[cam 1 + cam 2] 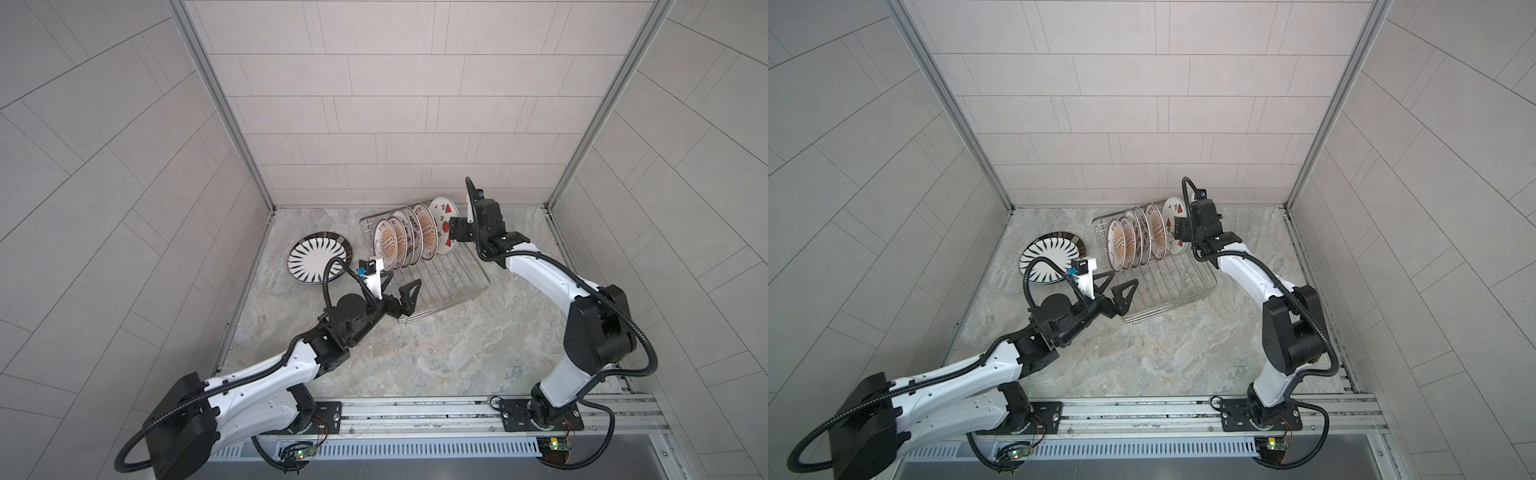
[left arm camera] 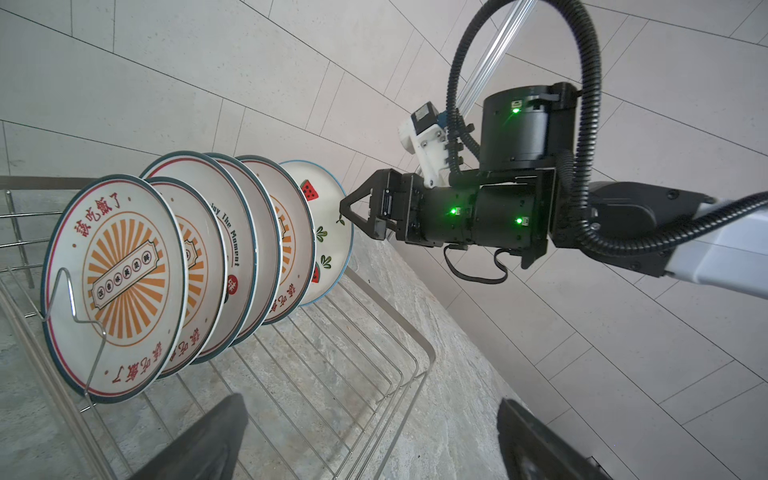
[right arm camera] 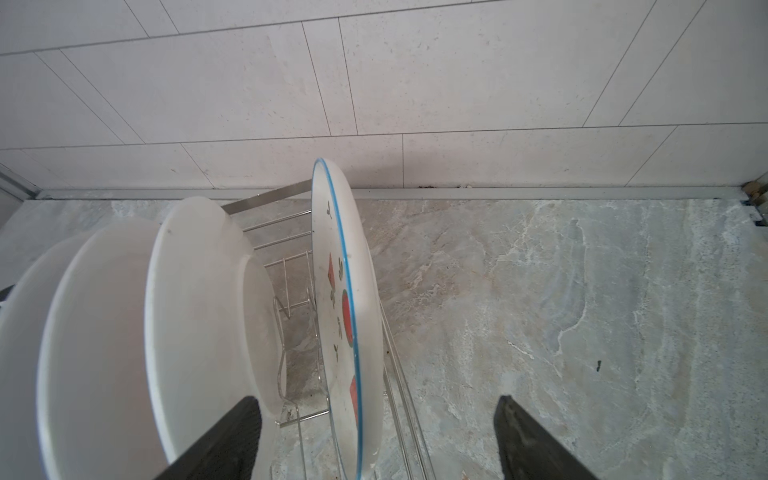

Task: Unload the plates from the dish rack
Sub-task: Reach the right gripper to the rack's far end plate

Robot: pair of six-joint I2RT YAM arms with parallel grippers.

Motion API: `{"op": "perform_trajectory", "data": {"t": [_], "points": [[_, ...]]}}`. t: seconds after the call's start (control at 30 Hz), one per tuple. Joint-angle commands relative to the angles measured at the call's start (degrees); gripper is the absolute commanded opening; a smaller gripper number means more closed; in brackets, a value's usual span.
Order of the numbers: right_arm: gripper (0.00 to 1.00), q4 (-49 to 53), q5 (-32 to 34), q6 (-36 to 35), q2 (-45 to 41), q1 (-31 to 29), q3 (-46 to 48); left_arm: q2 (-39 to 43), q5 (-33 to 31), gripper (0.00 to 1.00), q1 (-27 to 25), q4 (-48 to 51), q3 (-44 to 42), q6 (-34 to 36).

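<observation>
In a top view, plates (image 1: 405, 239) stand in the dish rack (image 1: 457, 278), and a striped plate (image 1: 318, 259) lies flat on the table (image 1: 415, 353) beside it. In the left wrist view, the left gripper (image 2: 374, 436) is spread wide and empty, facing the rack. In the right wrist view, the right gripper (image 3: 374, 436) is unclenched, straddling the rim of the watermelon plate (image 3: 332, 257).

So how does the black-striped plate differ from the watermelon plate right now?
The striped plate lies flat on the table, outside the dish rack; the watermelon plate stands on edge at the rack's right end. The striped plate has dark radial stripes; the watermelon plate has red slices and a blue rim. The open right gripper straddles the watermelon plate; no gripper holds the striped plate. Both are round.
</observation>
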State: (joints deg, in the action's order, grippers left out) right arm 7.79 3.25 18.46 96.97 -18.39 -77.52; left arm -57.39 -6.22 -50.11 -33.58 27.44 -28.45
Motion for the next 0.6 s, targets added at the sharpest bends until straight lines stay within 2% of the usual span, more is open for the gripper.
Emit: {"op": "perform_trajectory", "data": {"t": [0.0, 0.17, 0.27, 0.57], "points": [[0.83, 1.42, 1.81, -1.83, 2.46, 0.03, -3.31, 2.65, -3.75, 1.00, -0.84, -0.38, -1.64, 1.45], [0.63, 3.53, 1.33, -2.28, 8.29, -0.06, -8.19, 3.90, -7.08, 1.00, -0.88, -2.72, -3.97, 1.24], [0.50, 6.51, 2.15, -2.20, 11.13, -0.33, -11.25, 2.96, -6.78, 1.00, -0.89, -5.59, -5.03, 1.29], [0.46, 7.90, 7.82, -3.72, 15.27, -2.80, -14.34, 1.92, -6.22, 1.00, -0.93, -6.70, -5.29, 2.30]]}}
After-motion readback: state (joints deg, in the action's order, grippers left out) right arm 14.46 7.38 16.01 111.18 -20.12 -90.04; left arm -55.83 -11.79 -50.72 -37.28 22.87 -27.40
